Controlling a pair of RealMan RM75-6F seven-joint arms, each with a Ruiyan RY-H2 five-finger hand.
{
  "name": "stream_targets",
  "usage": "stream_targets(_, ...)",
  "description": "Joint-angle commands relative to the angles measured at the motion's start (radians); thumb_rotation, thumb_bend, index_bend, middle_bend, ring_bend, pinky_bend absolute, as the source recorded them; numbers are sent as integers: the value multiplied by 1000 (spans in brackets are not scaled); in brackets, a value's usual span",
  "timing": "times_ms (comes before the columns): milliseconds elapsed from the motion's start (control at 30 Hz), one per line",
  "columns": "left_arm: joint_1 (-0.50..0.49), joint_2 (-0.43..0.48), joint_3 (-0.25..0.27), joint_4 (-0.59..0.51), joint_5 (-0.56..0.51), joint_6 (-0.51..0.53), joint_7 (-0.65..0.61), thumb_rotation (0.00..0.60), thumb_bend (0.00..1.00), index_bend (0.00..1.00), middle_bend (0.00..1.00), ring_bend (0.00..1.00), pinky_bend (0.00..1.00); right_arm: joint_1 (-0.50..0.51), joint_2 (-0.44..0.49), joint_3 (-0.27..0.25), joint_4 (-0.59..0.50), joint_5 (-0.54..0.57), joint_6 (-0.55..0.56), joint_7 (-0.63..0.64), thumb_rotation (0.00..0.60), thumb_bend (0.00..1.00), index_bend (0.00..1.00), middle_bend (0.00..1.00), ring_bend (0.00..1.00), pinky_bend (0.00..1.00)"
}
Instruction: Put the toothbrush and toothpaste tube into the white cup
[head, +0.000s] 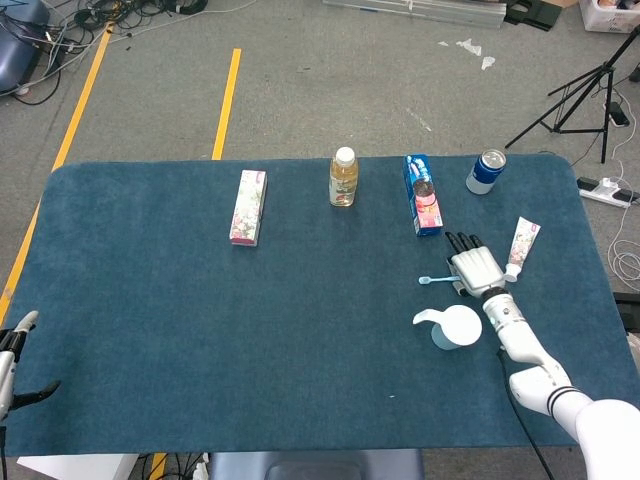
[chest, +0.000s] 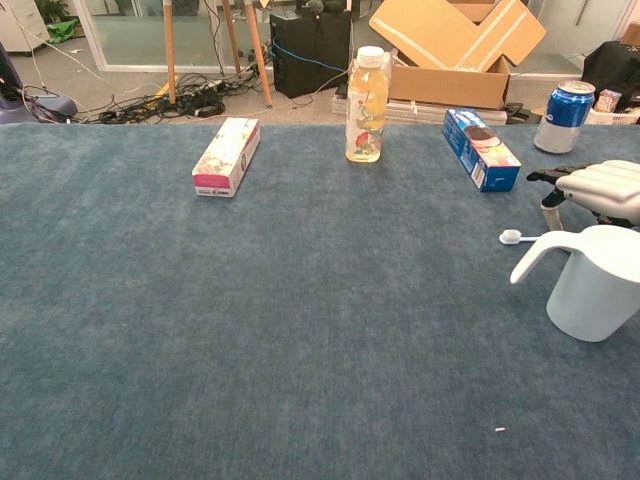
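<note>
Standing upright on the blue table cloth (head: 200, 330), the white cup (head: 456, 326) is a plain handled mug with its curved handle pointing away from the right arm; no print on it. Toothbrush (head: 432, 280) lies flat just behind the cup, pale blue-white, small head toward the table's middle, its handle running under the right hand (head: 476, 268). Toothpaste tube (head: 521, 248) lies flat behind and to the right of the cup, just beside the hand, white with pink pattern, cap end nearer the cup; lettering too small to read. Right hand hovers palm-down over the toothbrush handle, dark fingers (head: 461, 241) stretched forward; in the chest view the right hand (chest: 600, 187) sits low above the handle with the index finger hanging down near it, but whether it actually pinches the brush cannot be told. Left hand (head: 14, 362) shows only at the table's near left corner, far from the cup, fingers apart, nothing in it. Behind the cup: blue cookie box (head: 423, 194), blue can (head: 486, 171), yellow drink bottle (head: 343, 177), pink-white carton (head: 249, 206); labels unreadable.
</note>
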Motion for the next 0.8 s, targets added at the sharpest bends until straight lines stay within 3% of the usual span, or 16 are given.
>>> stream_targets(33,0,0,0,0,0,0,2,600,0,64,231,205,279,-3,7,3,-7,-1,9,3,600,245,582,0,0,123)
stream_targets(300,-1,-3,1,1,0,-2,7,600,0,64,231,205,279,-19,47,19,-60,7,51,-4,600,245,583,0,0,122)
stream_targets(800,-3,-8,1,3,-3,-6,16,600,0,64,231,205,279,-47,160,65,-264,31,142,-13,600,245,583,0,0,122)
